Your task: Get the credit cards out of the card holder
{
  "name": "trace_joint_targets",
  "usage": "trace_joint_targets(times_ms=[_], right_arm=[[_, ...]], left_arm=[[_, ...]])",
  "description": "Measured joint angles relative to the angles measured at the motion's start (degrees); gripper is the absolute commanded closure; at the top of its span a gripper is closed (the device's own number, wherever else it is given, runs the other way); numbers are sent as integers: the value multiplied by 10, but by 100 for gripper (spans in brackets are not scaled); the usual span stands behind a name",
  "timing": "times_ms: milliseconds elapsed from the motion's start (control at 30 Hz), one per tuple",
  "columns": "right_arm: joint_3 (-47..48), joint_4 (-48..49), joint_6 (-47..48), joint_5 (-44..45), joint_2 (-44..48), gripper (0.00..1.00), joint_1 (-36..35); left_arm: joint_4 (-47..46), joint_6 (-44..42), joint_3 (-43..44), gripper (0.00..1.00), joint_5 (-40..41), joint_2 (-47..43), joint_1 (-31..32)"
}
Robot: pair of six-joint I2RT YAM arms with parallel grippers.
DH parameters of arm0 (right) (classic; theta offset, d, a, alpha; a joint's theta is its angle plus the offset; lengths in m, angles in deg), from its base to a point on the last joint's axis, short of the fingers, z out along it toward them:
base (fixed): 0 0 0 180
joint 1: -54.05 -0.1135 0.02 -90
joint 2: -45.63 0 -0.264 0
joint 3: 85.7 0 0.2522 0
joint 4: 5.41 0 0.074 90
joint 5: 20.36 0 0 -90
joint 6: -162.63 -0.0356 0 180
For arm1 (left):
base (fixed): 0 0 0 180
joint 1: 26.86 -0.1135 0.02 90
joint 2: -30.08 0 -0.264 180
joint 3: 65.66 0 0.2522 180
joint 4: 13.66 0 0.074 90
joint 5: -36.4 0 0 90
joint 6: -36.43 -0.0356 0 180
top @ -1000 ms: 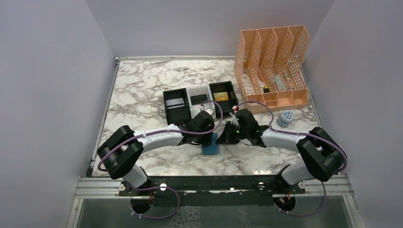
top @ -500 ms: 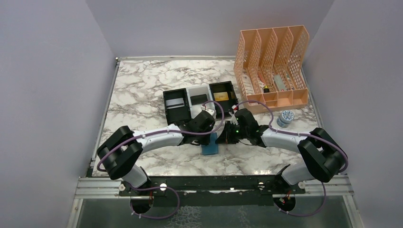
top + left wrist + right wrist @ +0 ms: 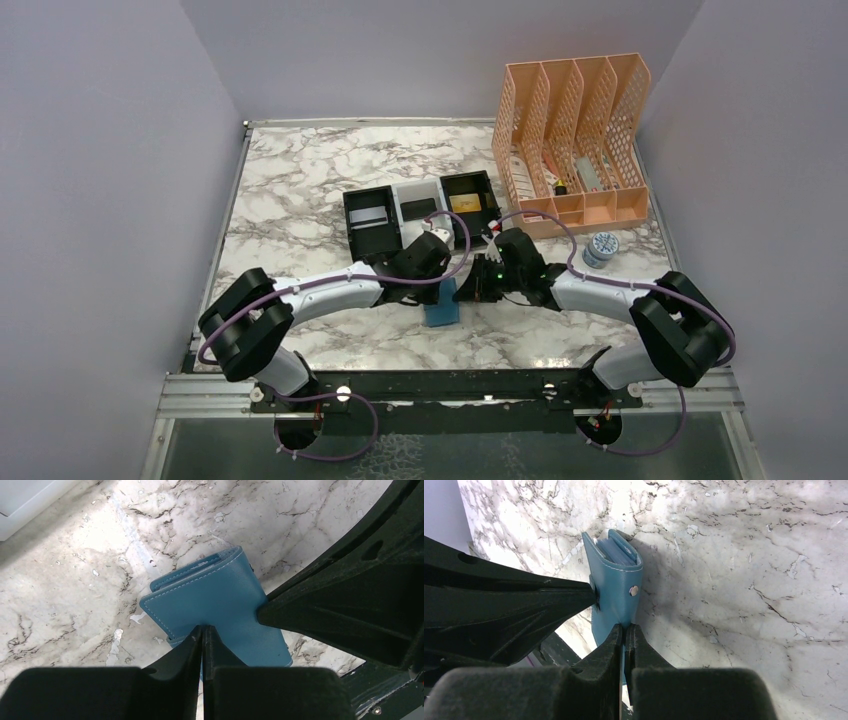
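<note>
The card holder [image 3: 440, 314] sits folded shut on the near middle of the marble table [image 3: 300, 190], just near of a three-part tray [image 3: 348, 222]. Its teal cover with pale stitching faces up, and the lighter blue inner layers show at its open end in the right wrist view.

The two arms meet over it. The left gripper [image 3: 202, 630] comes in from the left with its fingers pressed together on one edge of the cover, a thin strip of blue showing between them. The right gripper [image 3: 624, 628] comes in from the right and is closed in the same way on the flap edge beside the snap stud. Each pinches the card holder from its own side, and the two fingertip pairs are almost touching.

The credit cards [image 3: 370, 216] lie in the tray: a grey one in the left black part, a black one in the white middle, a gold one in the right black part.

Farther right stands a peach mesh file rack [image 3: 575, 130], with a small round tin [image 3: 600, 247] just near of it.
</note>
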Motion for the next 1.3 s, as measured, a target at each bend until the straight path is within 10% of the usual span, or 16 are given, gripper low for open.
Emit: trace_joint_targets(times_ms=[133,467,967,1300], right_arm=[[0,-3,0,1,0,99,0],[0,-12,-2,12,0,99,0],[1,-16,-9,24,-1,99,0],[1,-19,-9,28,0,99,0]], left_arm=[[8,-4,3,58,4,1,0],[49,2,44,54,7,34,5],[39,13,26,90,7,33,18],[62,18,16,75,61,20,17]])
